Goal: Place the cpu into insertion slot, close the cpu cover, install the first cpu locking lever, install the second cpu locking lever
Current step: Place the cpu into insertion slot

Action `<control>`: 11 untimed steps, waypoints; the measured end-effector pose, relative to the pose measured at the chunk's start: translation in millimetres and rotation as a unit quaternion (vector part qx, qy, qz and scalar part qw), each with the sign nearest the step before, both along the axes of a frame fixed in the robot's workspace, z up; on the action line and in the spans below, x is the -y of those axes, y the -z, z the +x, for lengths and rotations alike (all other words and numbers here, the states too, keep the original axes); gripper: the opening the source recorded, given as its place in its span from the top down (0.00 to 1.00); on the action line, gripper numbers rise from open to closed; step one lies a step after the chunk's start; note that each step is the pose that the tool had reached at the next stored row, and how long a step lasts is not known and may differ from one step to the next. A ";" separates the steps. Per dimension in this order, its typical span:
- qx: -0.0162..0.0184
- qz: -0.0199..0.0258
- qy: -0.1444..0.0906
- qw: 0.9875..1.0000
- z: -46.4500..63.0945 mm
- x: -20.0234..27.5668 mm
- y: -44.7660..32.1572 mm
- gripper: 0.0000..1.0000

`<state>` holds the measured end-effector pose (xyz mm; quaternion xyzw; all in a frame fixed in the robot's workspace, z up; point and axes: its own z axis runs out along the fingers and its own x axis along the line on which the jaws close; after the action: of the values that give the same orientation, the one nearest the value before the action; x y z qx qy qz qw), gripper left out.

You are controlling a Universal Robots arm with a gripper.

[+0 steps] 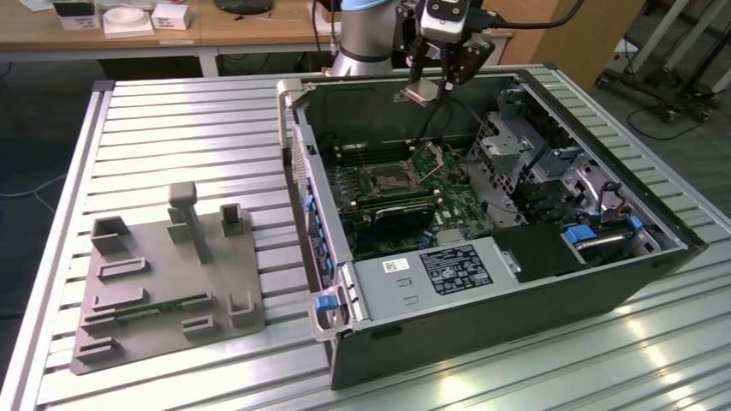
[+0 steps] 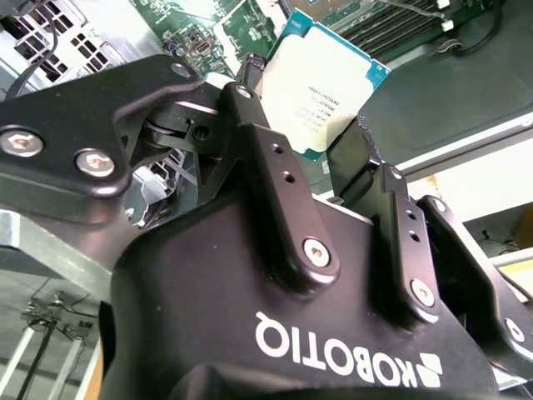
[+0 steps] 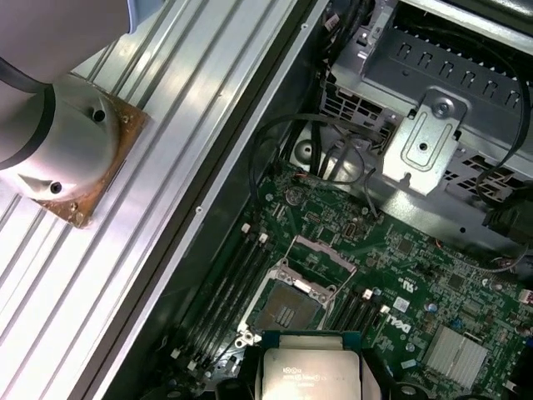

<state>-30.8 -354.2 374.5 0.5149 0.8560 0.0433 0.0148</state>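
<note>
Tool: the tool (image 1: pixel 430 79) is held above the far end of the open computer case (image 1: pixel 457 334). Its black fingers (image 2: pixel 260 125) are pressed together on the cpu.
Cpu: the cpu (image 1: pixel 419 93) is pinched by two opposite edges and carried tilted in the air, clear of the board. In the second wrist view its pale silvery face (image 2: pixel 321 87) is seen between the two fingertips.
Insertion slot: the insertion slot (image 1: pixel 386 181) lies on the green board (image 1: pixel 463 210) inside the case, lower and nearer than the tool. Its dark centre is left exposed in the first wrist view (image 3: pixel 287 312), and nothing is seated in it.
Cpu cover: the cpu cover (image 1: pixel 433 160) is raised on its hinge at the slot's far edge and stands open as a thin metal frame (image 3: pixel 323 252).
Memory slots: long black memory slots (image 3: pixel 223 283) are set just beside the insertion slot.
Bench: the case is carried by a slatted metal bench (image 1: pixel 171 128). A grey fixture plate (image 1: pixel 143 240) lies at the exterior view's left, well apart from the case.
</note>
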 end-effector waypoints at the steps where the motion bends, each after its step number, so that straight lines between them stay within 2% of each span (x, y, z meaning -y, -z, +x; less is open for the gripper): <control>1: 0.000 0.000 0.002 1.000 0.0 0.0 0.1 0.46; 11: 0.000 0.000 0.023 1.000 -0.1 0.0 0.4 0.46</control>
<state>-30.9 -354.2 374.1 0.5348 0.8438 0.0430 0.0157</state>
